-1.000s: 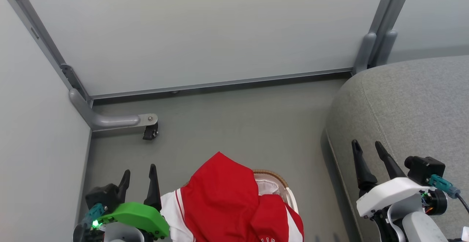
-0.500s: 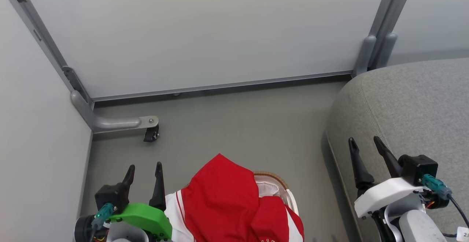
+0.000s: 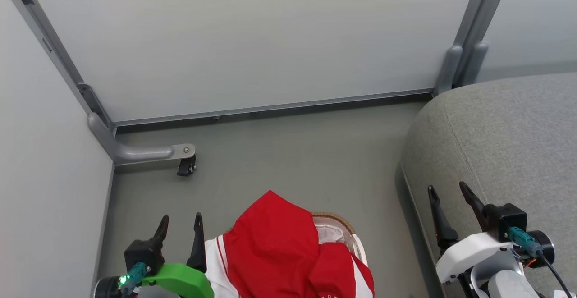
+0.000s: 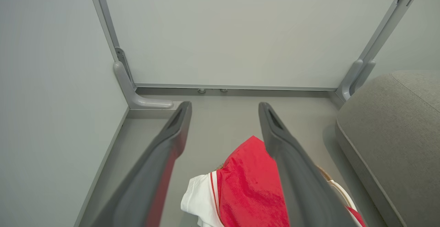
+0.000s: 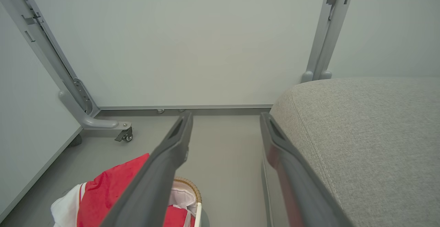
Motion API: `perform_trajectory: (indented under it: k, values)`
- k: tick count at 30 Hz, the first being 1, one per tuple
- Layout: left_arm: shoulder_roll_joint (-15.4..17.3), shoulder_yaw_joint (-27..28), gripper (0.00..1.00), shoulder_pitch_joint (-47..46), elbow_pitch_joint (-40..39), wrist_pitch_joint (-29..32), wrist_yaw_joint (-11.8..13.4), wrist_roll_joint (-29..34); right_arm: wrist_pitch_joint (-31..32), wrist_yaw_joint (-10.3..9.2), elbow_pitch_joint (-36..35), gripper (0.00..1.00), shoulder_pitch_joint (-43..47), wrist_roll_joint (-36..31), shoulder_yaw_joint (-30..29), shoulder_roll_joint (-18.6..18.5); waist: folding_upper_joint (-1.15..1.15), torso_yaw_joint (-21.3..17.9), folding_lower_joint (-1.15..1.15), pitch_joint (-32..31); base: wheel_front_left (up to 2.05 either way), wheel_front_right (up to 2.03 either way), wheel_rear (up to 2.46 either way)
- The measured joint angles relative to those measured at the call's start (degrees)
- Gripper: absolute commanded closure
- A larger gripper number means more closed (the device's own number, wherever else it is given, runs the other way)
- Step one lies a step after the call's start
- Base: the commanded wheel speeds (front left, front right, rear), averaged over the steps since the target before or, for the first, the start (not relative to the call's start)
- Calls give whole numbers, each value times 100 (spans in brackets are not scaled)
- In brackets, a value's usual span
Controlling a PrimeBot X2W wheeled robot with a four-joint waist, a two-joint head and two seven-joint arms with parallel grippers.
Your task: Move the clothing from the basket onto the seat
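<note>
The red clothing (image 3: 275, 248) with white panels is heaped in the basket (image 3: 343, 225), whose brown woven rim and white liner peek out at the bottom middle of the head view. My left gripper (image 3: 180, 222) stands open just left of the heap, nothing between its fingers. At the lower right my right gripper (image 3: 447, 192) is open over the left edge of the grey seat (image 3: 509, 140). The left wrist view shows the clothing (image 4: 247, 185) below the open fingers (image 4: 175, 134). The right wrist view has the clothing (image 5: 106, 189), the basket (image 5: 192, 189) and the seat (image 5: 361, 134).
Pale partition walls close in the left and far sides. A grey metal foot with a castor (image 3: 185, 166) juts onto the floor at the left. Grey posts (image 3: 455, 63) stand by the seat's far corner.
Both grippers have shifted: the left one moved right and lower in the picture, closer to the clothing, and the right one dropped lower and slightly left. The clothing has not moved.
</note>
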Motion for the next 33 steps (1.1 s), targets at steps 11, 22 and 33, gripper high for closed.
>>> perform_trajectory:
  k: [11, 22, 33]
  values:
    - [0, -303, 0, -2, 171, -116, -11, 74, -119, 0, -97, 0, -201, -401, 160, 33, 0, -100, 0, 272, 0, 0, 0]
    - [-1, -750, 0, -1078, 556, -178, -248, -54, -169, 3, -637, 0, -1041, -520, 353, 37, 0, -352, 0, 1279, 0, 0, 0]
    - [-10, -1093, 0, -2331, 1266, -178, -394, 4, -177, 3, -1092, 0, -1750, -433, 477, 101, 0, -708, 0, 2589, 0, 0, 0]
